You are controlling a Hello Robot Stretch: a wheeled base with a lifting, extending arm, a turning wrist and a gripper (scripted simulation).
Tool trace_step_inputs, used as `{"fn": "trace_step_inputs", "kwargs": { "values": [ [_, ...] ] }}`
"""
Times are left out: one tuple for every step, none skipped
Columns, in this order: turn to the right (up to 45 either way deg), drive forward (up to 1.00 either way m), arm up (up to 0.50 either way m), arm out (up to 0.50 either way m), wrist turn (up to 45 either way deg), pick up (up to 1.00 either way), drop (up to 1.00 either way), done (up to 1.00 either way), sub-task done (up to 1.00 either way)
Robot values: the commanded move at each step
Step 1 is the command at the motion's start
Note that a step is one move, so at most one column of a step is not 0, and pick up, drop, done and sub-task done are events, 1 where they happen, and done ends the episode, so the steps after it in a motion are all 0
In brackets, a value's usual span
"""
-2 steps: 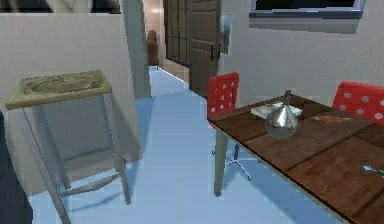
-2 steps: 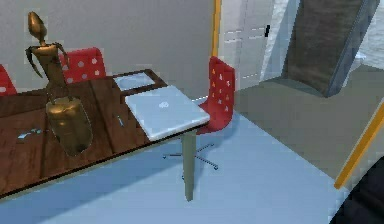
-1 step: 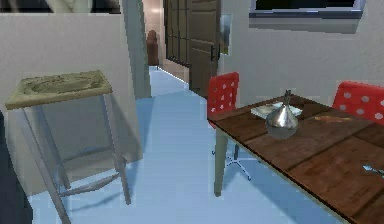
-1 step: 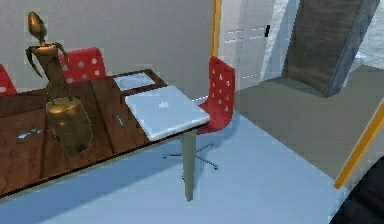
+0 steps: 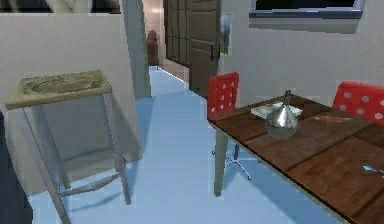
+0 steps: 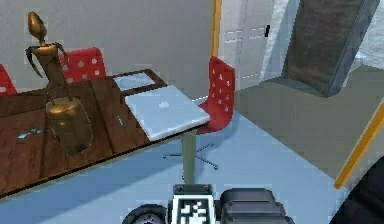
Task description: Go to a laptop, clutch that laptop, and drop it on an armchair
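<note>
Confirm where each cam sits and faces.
Forward view: on the robot, facing ahead and slightly down at a stool and the wooden table; dark strip at its left edge may be robot.
Arm side view: on the body, facing out sideways at the laptop on that table's corner; dark arm parts and a white marked square at bottom.
Shared: the table and red chairs.

Low at the arm side view's bottom edge, the arm [image 6: 250,205] is seen as a dark ribbed block. A white marker square [image 6: 197,212] with black marks is seen just left of it. The gripper [image 6: 150,216] is partly seen as a dark rounded body left of the marker square, cut by the edge. Fingers not made out; whether anything is held cannot be told.
</note>
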Motion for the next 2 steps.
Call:
{"fn": "trace_step_inputs", "kwargs": {
  "values": [
    [0.0,0.00,0.00,0.50,0.0,0.00,0.00,0.00,0.00],
    [0.0,0.00,0.00,0.00,45.0,0.00,0.00,0.00,0.00]
  ]
}}
